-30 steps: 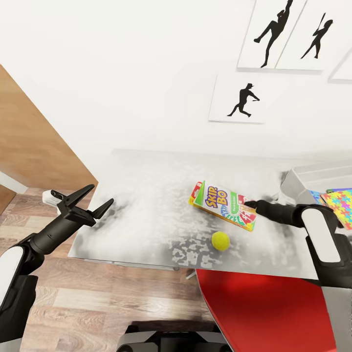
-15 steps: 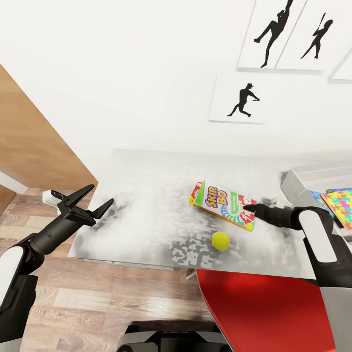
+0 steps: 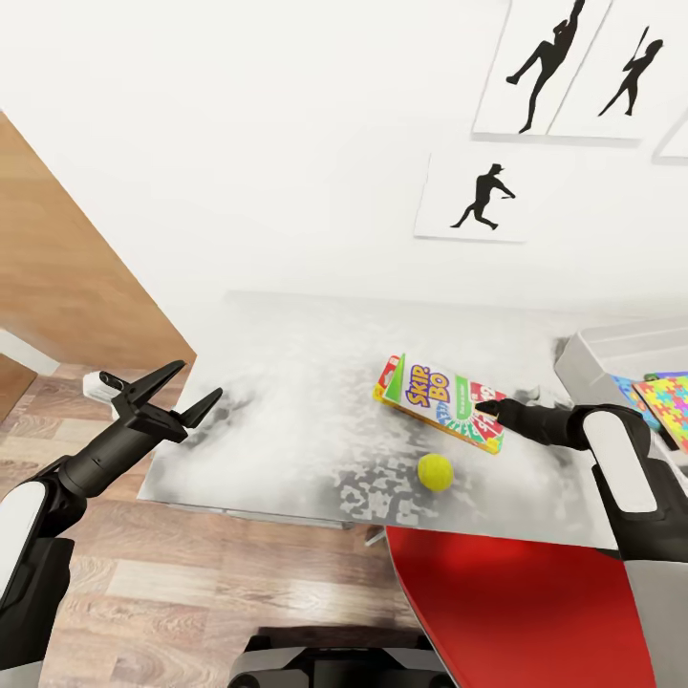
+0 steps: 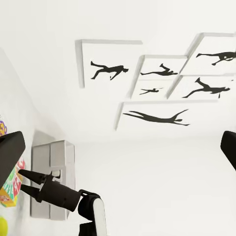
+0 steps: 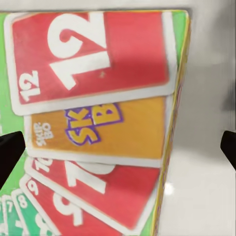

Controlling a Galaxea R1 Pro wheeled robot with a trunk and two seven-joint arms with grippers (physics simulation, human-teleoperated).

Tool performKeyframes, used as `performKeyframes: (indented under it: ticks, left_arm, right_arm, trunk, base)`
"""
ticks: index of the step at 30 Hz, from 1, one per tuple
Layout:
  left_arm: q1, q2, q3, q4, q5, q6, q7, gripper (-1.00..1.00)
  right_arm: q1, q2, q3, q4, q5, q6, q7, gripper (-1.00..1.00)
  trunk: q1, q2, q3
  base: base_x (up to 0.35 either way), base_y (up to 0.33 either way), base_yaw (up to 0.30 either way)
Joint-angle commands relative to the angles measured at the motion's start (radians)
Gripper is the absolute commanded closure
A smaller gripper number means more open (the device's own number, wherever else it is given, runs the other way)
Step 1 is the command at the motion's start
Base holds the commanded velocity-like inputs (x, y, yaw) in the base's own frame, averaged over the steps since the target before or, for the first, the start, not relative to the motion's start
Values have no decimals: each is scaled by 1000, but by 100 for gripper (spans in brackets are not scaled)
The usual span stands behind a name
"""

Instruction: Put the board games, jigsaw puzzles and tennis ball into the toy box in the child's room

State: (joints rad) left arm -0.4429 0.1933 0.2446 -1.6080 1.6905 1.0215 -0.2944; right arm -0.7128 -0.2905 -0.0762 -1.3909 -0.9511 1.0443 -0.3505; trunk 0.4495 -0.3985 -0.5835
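We see the table (image 3: 287, 382), its pale top mottled with grey. On it lie the Skip-Bo board game (image 3: 438, 401) near centre, the tennis ball (image 3: 435, 472) just beside it at its 6 o'clock, and the toy box (image 3: 602, 354) at the game's 3 o'clock, at the table's far end.

Wall (image 3: 239, 143): plain white, straight ahead of me.
Silhouette pictures (image 3: 475, 196): white panels on that wall with black sports figures; one hangs lower, two more sit above it to my right.
Wooden panel (image 3: 67, 277): light brown, slanting along my left side.
Floor (image 3: 191, 583): wood planks in mixed brown and grey tones below me.
Red surface (image 3: 516, 612): a smooth curved shape, close in at my lower right.
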Motion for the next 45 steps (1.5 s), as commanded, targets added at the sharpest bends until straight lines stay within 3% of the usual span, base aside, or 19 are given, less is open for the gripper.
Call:
performKeyframes:
  ticks: [1,13,45]
  left_arm:
    - [-1,0,0,0,-8,3,-8,-100]
    - [-1,0,1,0,-8,3,-8,-100]
    - [-2,0,0,0,-8,3,-8,-100]
  right_arm:
    - [-1,0,-1,-1,-11,3,-10,-100]
    - [-1,-1,-5,0,-11,3,-8,-100]
    - [-1,-7,-13,0,-12,3,-7,-100]
  trunk:
    - [1,-2,-1]
    - [1,-2,-1]
    - [1,-2,-1]
  base:
    - [0,0,158]
    - [0,0,162]
    - [8,15,9]
